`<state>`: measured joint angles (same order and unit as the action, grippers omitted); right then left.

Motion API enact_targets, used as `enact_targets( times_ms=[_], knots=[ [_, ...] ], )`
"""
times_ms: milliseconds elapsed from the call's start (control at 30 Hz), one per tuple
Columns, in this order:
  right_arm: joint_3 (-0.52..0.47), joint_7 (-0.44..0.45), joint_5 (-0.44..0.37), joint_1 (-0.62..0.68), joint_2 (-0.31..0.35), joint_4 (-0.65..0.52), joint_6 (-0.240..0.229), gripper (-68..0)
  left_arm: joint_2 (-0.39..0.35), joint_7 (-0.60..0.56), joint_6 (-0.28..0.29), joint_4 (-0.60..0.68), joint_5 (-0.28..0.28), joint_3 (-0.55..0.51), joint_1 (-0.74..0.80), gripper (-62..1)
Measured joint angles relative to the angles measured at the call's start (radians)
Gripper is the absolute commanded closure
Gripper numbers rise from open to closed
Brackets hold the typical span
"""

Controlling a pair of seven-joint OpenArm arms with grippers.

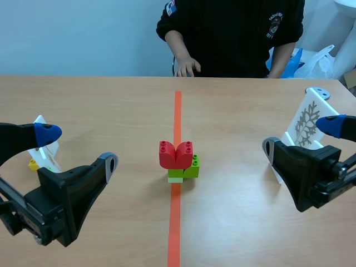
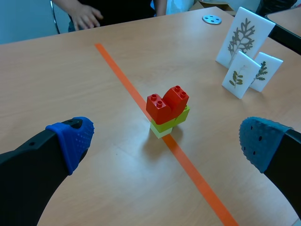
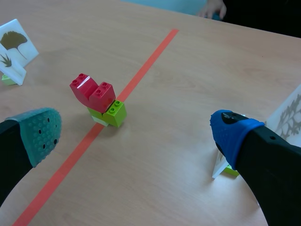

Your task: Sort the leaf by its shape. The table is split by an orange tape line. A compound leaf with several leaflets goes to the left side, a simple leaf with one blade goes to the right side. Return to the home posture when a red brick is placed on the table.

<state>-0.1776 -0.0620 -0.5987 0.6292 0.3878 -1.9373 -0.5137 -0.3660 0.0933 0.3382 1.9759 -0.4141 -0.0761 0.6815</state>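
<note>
Tall leaf card [image 2: 243, 37]: white and upright, well to the right of the tape line. It bears one branching, many-lobed leaf.
Small leaf cards [image 2: 240, 75]: two, upright, just in front of the tall leaf card. Each shows a sprig with several leaflets.
Ginkgo card [image 3: 16, 42]: upright on the left side of the table, printed with one fan-shaped blade.
Low card [image 3: 9, 63]: stands just in front of the ginkgo card. Its print is cut off at the frame edge, possibly a spiky leaf.
Red bricks [image 1: 176, 154]: two, side by side with sloped tops, sitting on the green bricks at mid-table, between the two arms.
Green bricks [image 1: 186, 170]: a lime base resting on the tape line.
Left gripper [image 2: 165, 141]: fingers spread wide with nothing between them and blue pads showing. It sits low over the left half, facing the brick stack.
Right gripper [image 3: 136, 134]: fingers likewise apart and empty, one pad grey-green and one blue. The tall leaf card stands beside the blue-padded finger.
Tape line [image 1: 176, 222]: orange, running down the table's middle toward the person.
Grey disc [image 2: 211, 19]: flat on the table beyond the tall leaf card.
Person [image 1: 233, 33]: across the table in a dark top, one hand [image 1: 186, 67] at the far edge.
</note>
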Motion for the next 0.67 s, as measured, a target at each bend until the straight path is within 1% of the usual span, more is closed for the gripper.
enact_targets(
  times_ms=[667],
  knots=[
    [0.0,-0.008,0.0,0.0,0.0,0.0,0.0,-67.9,0.0,0.0,0.0,0.0,0.0,0.0,0.0,-62.3]
  ],
)
